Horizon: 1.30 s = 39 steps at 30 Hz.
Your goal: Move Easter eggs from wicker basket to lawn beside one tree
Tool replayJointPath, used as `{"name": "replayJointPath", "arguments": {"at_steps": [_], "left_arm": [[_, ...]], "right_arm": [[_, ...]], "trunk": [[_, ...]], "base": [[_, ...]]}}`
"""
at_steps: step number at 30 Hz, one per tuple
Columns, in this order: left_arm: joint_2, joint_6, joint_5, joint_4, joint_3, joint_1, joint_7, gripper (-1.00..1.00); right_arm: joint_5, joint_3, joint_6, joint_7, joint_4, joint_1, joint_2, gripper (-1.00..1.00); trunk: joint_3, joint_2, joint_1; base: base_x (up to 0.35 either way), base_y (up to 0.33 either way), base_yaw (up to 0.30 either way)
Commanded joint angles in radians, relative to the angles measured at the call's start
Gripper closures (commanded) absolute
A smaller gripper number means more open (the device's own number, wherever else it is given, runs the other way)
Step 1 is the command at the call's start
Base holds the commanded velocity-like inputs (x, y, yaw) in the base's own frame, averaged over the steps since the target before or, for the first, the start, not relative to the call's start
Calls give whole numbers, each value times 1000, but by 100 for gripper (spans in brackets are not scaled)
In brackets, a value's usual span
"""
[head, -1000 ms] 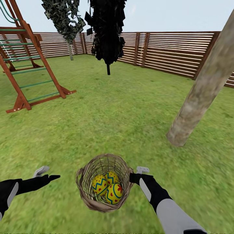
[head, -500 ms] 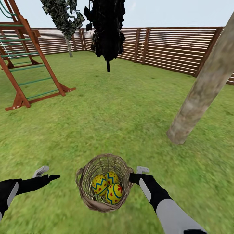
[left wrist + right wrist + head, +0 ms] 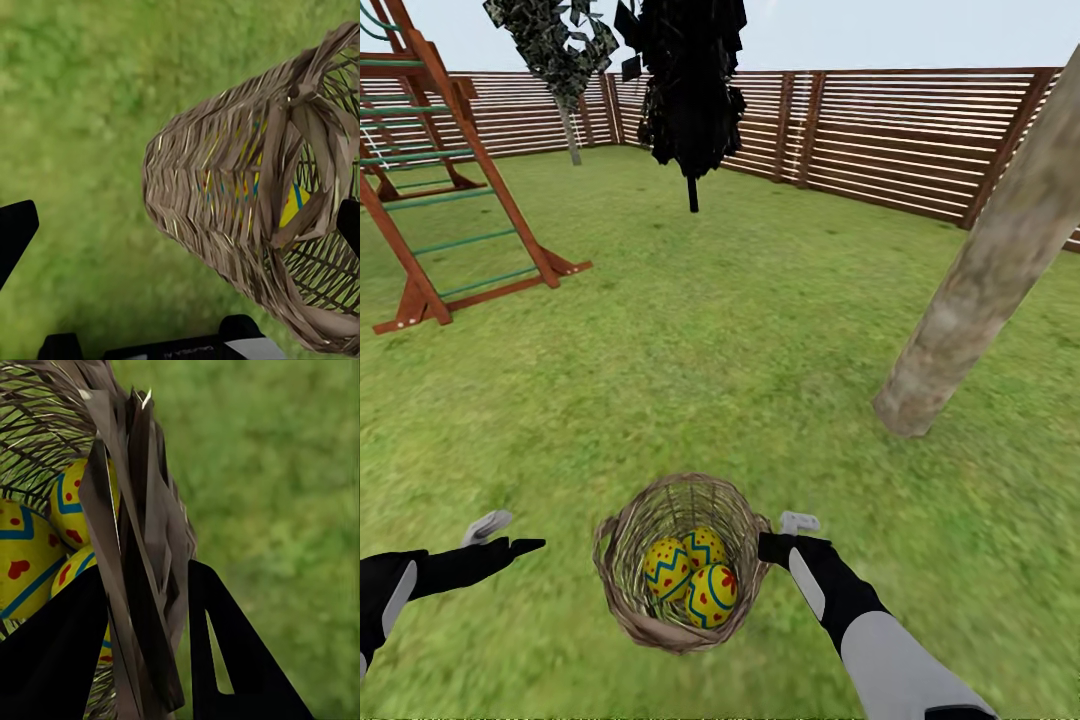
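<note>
Easter eggs (image 3: 688, 577): all three in wicker basket (image 3: 622, 590), held off the lawn (image 3: 740, 330) by right gripper (image 3: 767, 546) clamped on its rim. Tree (image 3: 980, 290) ahead-right of basket. Left gripper (image 3: 510, 535) spread, empty, well left of basket.

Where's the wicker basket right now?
The wicker basket sits low and central in the head view, its rim pinched by the right gripper, with the tree ahead to the right.
</note>
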Motion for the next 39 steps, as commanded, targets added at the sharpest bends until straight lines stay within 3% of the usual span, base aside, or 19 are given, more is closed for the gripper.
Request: {"name": "replayJointPath", "arguments": {"at_steps": [1, 17, 39], "left_arm": [[0, 8, 0, 0, 3, -1, -3, -100], [0, 8, 0, 0, 3, -1, -3, -100], [0, 8, 0, 0, 4, -1, -3, -100]], "right_arm": [[-17, -1, 4, -6, -2, 0, 1, 100], [-17, -1, 4, -6, -2, 0, 1, 100], [-17, -1, 4, -6, -2, 0, 1, 100]], "trunk": [[-2, -1, 0], [-28, -1, 0], [-64, -1, 0]], "base": [[0, 0, 0], [2, 0, 0], [96, 15, 0]]}}
